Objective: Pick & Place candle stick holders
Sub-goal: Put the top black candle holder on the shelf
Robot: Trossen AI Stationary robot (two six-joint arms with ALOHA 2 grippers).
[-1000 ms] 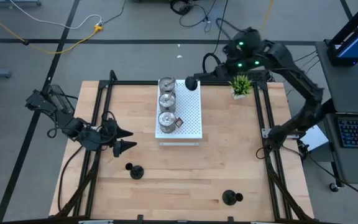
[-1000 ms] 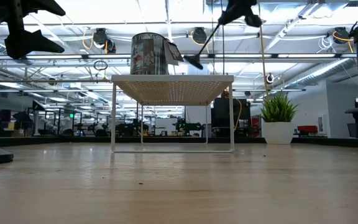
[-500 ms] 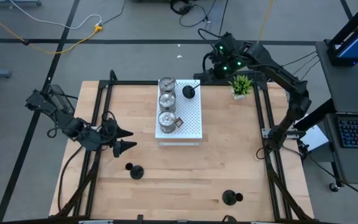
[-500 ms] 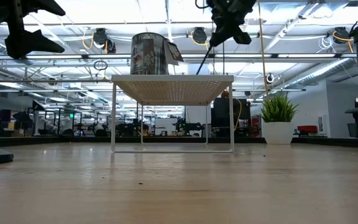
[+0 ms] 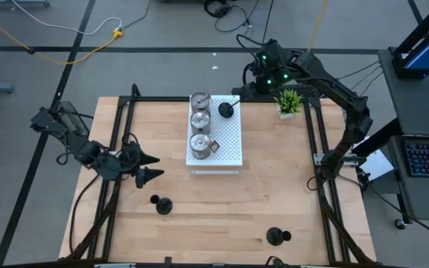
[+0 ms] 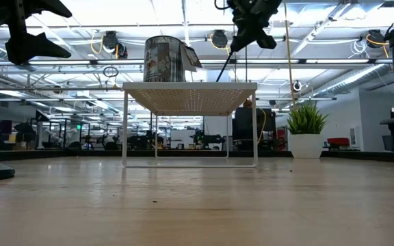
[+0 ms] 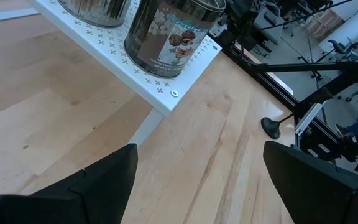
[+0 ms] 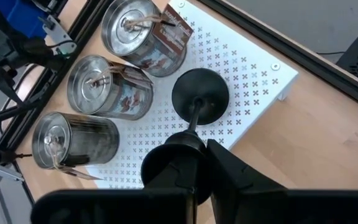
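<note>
High view shows the right gripper (image 5: 238,99) at twelve o'clock on the pale wooden worktop (image 5: 222,205), its fingers clamped on the thin stem of a matte black holder (image 5: 226,110) whose round base sits on the white perforated board (image 5: 226,138). Three shiny silver cups (image 5: 199,123) line that board's nine o'clock edge. Two more black holders (image 5: 163,205) stand toward six o'clock, and the left gripper (image 5: 146,167) waits at nine o'clock, fingers spread wide and empty.

The right gripper (image 5: 238,97) has swung toward the upper middle of the high view, carrying its black holder (image 5: 227,110) onto the white board (image 5: 229,141) beside the silver cups (image 5: 199,119).
</note>
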